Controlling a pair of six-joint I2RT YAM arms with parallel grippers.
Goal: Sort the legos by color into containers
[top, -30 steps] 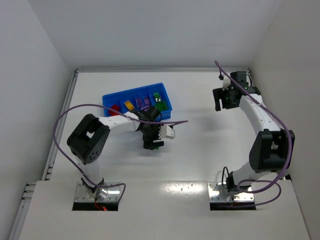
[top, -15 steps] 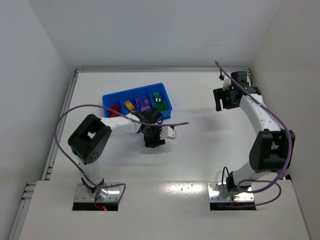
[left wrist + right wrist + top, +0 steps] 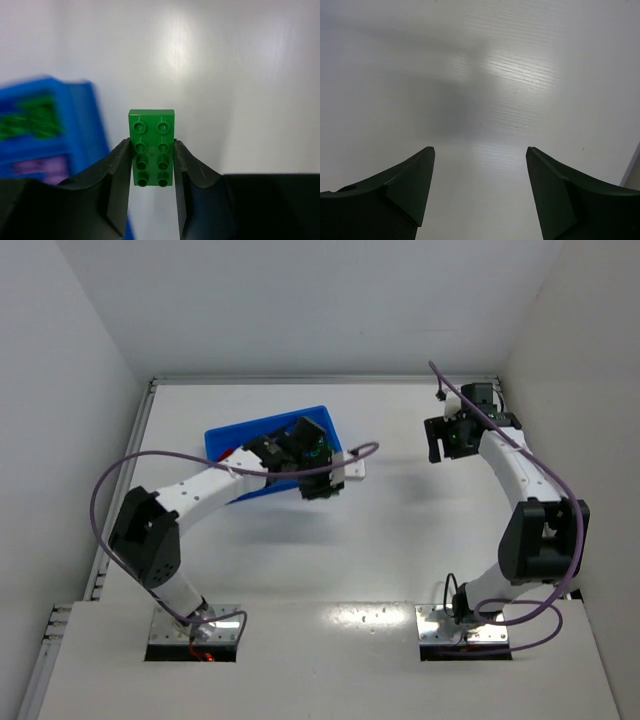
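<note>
Up at eleven o'clock by the blue tray (image 3: pixel 240 426), we've got the left gripper (image 3: pixel 152 145) clamped on a green brick (image 3: pixel 151 131), just off the green compartment (image 3: pixel 80 115) at its three o'clock, purple bricks (image 3: pixel 35 167) sorted alongside, right gripper (image 3: pixel 479 149) hanging open and empty, with this drop left, seemingly the last.

obstacle: blue tray (image 3: pixel 82 125) beside left gripper (image 3: pixel 152 150) | free: table (image 3: pixel 240 90) beyond

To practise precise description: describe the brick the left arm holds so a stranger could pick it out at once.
Find the blue tray; the left gripper hangs at its right end. Pinched between its black fingers is a green brick, two studs wide and four long. Unlike the bricks in the tray, it alone is gripped.
</note>
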